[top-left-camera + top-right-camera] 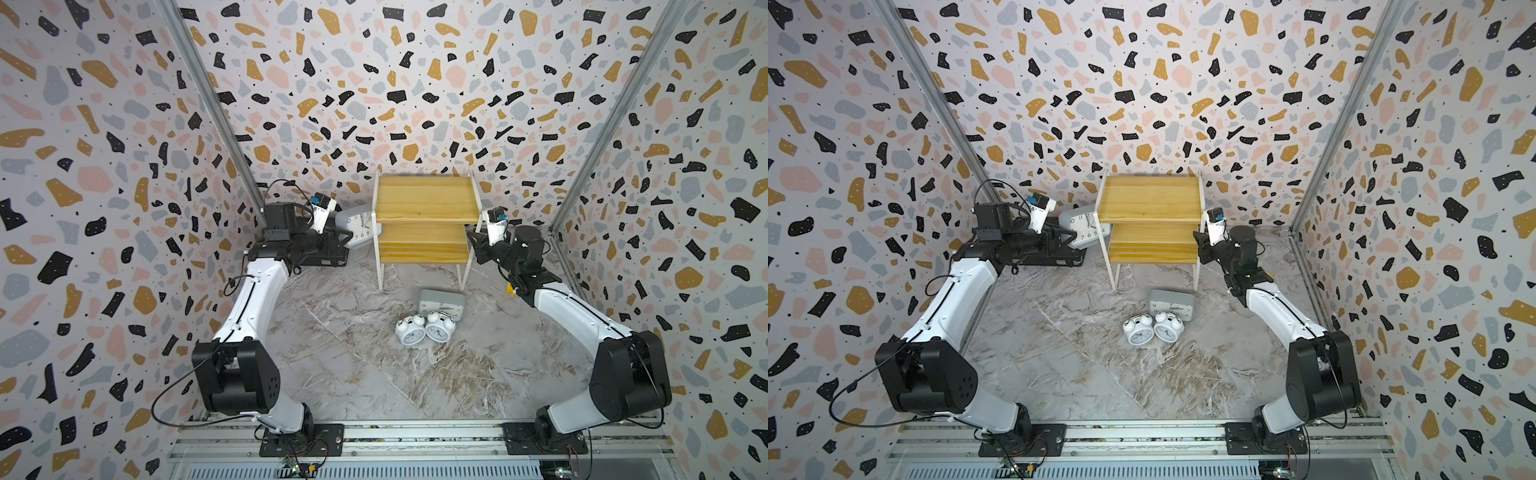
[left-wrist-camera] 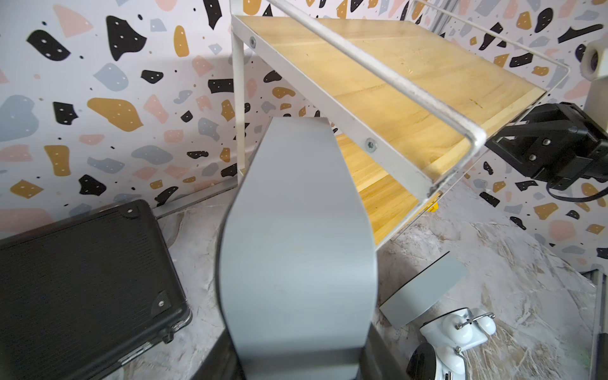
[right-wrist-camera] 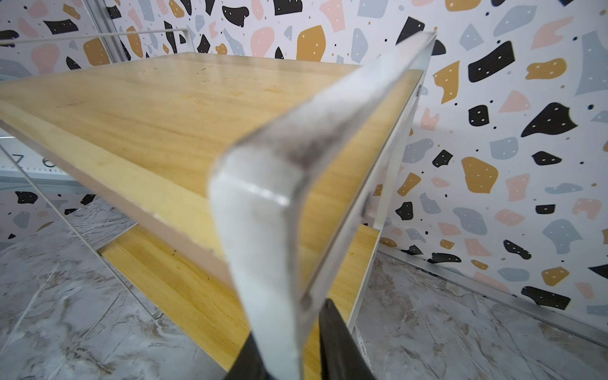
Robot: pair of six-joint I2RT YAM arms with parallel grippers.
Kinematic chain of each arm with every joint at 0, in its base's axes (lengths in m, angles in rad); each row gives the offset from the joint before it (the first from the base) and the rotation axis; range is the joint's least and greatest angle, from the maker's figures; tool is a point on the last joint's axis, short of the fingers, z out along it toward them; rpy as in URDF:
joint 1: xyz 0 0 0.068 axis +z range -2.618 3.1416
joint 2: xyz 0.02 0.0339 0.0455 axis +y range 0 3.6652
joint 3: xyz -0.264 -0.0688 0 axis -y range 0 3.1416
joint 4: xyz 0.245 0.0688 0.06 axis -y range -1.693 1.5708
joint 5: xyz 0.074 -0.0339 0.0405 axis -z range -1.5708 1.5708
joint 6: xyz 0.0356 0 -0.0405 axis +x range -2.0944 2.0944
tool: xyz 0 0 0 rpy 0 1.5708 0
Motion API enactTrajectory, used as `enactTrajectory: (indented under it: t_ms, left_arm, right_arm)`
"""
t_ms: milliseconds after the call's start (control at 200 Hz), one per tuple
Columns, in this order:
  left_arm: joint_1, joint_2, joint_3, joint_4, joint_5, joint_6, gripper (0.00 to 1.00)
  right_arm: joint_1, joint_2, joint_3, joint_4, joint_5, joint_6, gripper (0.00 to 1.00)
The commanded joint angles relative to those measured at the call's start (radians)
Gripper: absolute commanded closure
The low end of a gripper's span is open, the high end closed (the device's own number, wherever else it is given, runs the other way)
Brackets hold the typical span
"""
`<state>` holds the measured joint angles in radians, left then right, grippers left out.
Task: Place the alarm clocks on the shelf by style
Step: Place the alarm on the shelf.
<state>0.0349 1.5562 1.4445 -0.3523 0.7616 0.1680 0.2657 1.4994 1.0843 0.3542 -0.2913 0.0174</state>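
The shelf (image 1: pixel 426 199) (image 1: pixel 1148 199) stands at the back centre with both wooden tiers bare. My left gripper (image 1: pixel 343 240) (image 1: pixel 1069 241) is shut on a grey rectangular alarm clock (image 1: pixel 358 224) (image 2: pixel 296 230), holding it just left of the shelf (image 2: pixel 394 85), white face toward the front. My right gripper (image 1: pixel 473 239) (image 3: pixel 289 345) is at the shelf's right front corner. Its black fingers sit either side of the white frame post of the shelf (image 3: pixel 148 108). A second grey clock (image 1: pixel 441 304) and two white twin-bell clocks (image 1: pixel 410 330) (image 1: pixel 438 328) lie on the table in front of the shelf.
A flat black case (image 1: pixel 324 257) (image 2: pixel 82 279) lies on the table at the left, under my left forearm. Patterned walls close in the back and both sides. The marble table (image 1: pixel 353 374) stretches toward the front rail.
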Motion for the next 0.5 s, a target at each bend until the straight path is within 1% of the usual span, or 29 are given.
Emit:
enactTrajectory:
  t_ms: [0, 140, 210, 310, 425, 496]
  left_arm:
    - [0.005, 0.004, -0.001, 0.138, 0.119, 0.041, 0.91]
    - [0.005, 0.050, 0.005, 0.150, 0.186, 0.109, 0.91]
    - [0.005, 0.070, 0.004, 0.164, 0.222, 0.120, 0.91]
    - [0.005, 0.098, -0.018, 0.275, 0.280, 0.129, 0.91]
    - [0.005, 0.132, -0.022, 0.334, 0.306, 0.140, 0.91]
    - [0.005, 0.153, -0.019, 0.362, 0.352, 0.157, 0.91]
  right_arm:
    - [-0.003, -0.009, 0.049, 0.027, -0.012, -0.010, 0.76]
    - [-0.003, -0.007, 0.055, 0.019, -0.019, -0.013, 0.78]
    - [-0.003, -0.008, 0.058, 0.015, -0.022, -0.016, 0.78]
    - [-0.003, -0.007, 0.064, 0.005, -0.025, -0.017, 0.79]
    - [-0.003, -0.008, 0.069, -0.004, -0.032, -0.017, 0.79]
    - [-0.003, -0.010, 0.071, -0.009, -0.031, -0.018, 0.79]
